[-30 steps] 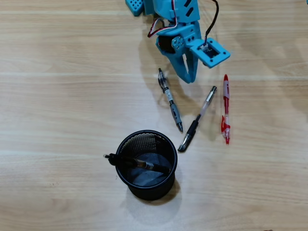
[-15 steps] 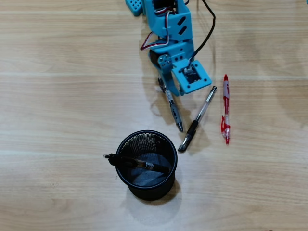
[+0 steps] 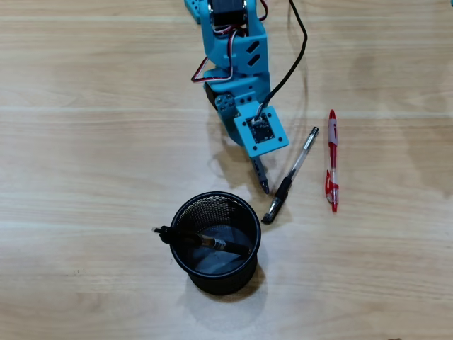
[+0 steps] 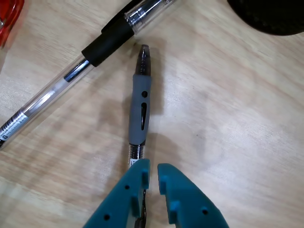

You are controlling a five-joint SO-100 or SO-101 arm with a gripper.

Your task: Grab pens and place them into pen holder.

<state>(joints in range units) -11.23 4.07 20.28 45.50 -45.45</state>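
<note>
Blue plastic fingers (image 4: pixel 142 173) hover above a grey-gripped pen (image 4: pixel 141 109); beyond them, a black mesh cup (image 3: pixel 185 267) holds one black pen (image 3: pixel 205 241).

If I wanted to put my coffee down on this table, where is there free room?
In the overhead view, the table is bare left of the arm and pen holder. Also free right of the red pen. It is crowded between the gripper and the clear pen.
</note>
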